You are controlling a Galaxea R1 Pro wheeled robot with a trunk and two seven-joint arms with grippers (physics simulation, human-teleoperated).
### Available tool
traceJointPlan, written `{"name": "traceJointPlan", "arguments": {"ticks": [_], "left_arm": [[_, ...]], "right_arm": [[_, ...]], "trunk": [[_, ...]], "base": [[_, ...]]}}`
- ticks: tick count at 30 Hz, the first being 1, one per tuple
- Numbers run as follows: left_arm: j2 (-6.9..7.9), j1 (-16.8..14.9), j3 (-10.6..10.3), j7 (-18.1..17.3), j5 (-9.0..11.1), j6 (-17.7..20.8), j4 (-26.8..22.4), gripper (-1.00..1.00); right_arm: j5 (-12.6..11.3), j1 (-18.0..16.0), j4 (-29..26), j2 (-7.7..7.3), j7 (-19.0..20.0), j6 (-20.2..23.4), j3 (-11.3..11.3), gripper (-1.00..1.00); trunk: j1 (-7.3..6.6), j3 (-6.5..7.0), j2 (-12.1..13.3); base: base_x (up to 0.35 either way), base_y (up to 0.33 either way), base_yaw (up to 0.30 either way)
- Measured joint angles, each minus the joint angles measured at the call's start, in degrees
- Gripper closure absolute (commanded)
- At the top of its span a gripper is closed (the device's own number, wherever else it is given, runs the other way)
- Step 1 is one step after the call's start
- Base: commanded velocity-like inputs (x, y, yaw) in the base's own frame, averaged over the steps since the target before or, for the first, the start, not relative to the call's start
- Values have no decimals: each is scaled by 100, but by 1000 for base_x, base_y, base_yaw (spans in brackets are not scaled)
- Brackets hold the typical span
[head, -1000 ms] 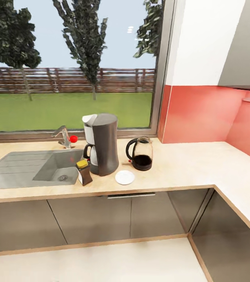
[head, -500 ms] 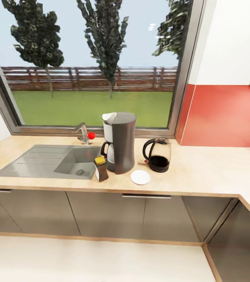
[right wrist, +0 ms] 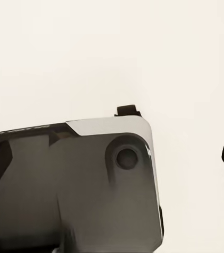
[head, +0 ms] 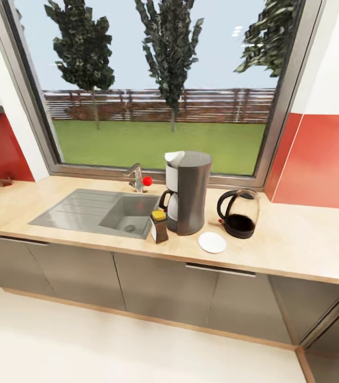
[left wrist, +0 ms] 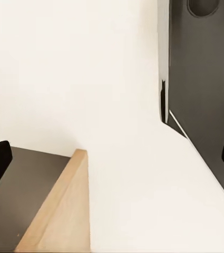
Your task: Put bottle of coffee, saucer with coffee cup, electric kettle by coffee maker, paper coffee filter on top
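Head view: sink (head: 84,210) beside coffee maker (head: 189,192).

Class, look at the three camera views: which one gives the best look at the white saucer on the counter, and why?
The head view. The saucer lies flat on the countertop, fully visible, between the coffee maker and the kettle, nearer the counter's front edge. The wrist views face pale floor and dark robot parts, with nothing of the saucer.
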Motion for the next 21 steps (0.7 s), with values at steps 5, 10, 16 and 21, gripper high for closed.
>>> {"name": "traceJointPlan", "arguments": {"ticks": [5, 10, 16, 21], "left_arm": [[-7, 7, 13, 1, 31, -9, 24, -100], [-46, 6, 29, 2, 51, -6, 0, -100], [-69, -1, 25, -6, 59, 9, -21, -100], [-77, -10, 33, 1, 72, 41, -30, -100]], "right_arm": [[0, 0, 2, 5, 1, -2, 0, -100], [-1, 0, 3, 5, 12, -3, 4, -100], [1, 0, 6, 43, 34, -5, 9, -100], [5, -1, 7, 49, 48, -7, 7, -100]], "trunk": [[0, -18, 0], [0, -36, 0], [-1, -58, 0], [-2, -81, -1]], "base": [[0, 0, 277], [0, 0, 277], [25, 1, 274], [191, 119, 261]]}}
